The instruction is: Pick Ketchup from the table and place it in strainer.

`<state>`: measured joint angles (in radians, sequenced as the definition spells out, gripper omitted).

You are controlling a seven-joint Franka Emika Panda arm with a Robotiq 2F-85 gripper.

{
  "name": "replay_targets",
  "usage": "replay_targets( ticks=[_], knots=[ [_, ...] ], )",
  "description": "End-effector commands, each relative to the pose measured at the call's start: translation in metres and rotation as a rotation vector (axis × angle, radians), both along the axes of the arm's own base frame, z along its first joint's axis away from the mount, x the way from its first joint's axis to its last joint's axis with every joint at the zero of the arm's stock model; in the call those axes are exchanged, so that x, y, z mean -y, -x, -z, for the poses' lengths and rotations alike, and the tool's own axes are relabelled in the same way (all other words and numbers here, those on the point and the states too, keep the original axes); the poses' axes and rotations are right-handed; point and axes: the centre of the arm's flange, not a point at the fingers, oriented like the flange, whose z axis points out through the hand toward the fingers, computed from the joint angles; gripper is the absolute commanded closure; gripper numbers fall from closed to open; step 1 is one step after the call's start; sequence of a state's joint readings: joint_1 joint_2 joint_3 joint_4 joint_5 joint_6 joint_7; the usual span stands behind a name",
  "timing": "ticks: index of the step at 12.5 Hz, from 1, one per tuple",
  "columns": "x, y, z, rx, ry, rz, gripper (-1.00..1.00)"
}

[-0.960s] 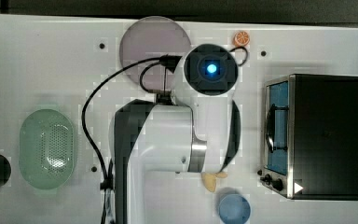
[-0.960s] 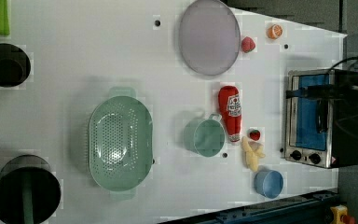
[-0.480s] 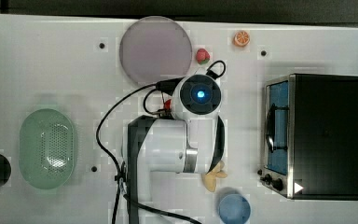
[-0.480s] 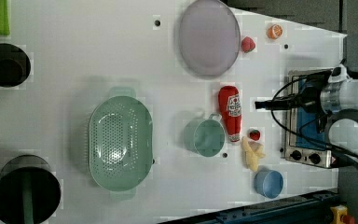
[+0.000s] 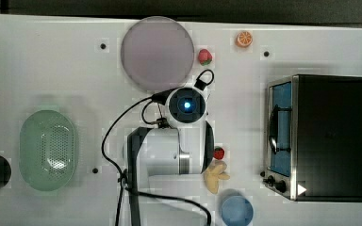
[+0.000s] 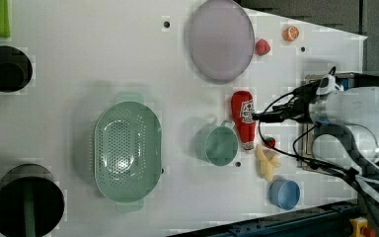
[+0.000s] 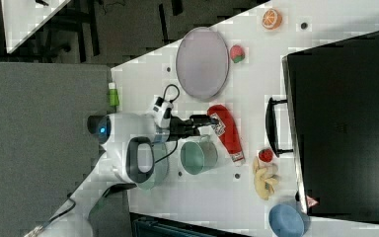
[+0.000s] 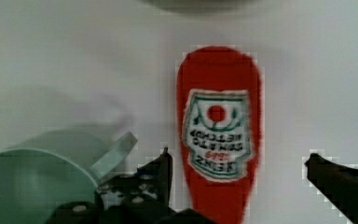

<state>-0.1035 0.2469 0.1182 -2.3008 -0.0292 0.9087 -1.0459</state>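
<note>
Straddling the ketchup (image 8: pixel 219 135) in the wrist view, the hand (image 8: pixel 242 172) is spread wide, 1 finger (image 8: pixel 156 177) on each side of the red bottle, which lies flat on the white surface (image 6: pixel 103 59). A green cup (image 6: pixel 221 145) sits just beside it. Well apart, toward the left view's left, the strainer (image 6: pixel 127 150) rests on the surface.

Lab: white bolt-holed table (image 5: pixel 311 47) (toy food).
</note>
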Motion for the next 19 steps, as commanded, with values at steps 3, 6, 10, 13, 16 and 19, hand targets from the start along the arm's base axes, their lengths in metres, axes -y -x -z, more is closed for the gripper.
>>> replay_targets(
  ticks=[3,6,10,13,16,19],
  knots=[
    [-0.007,0.009,0.046,0.014,-0.003,-0.028,-1.00],
    [-0.008,0.019,0.073,-0.001,-0.008,-0.005,-1.00],
    [-0.010,0.020,0.082,-0.001,-0.011,0.004,-0.22],
    [-0.007,0.011,0.058,0.043,-0.006,0.007,-0.22],
    [-0.005,0.002,-0.011,0.068,0.014,0.006,-0.22],
    [-0.016,0.005,-0.094,0.018,0.042,-0.015,-0.22]
  ],
)
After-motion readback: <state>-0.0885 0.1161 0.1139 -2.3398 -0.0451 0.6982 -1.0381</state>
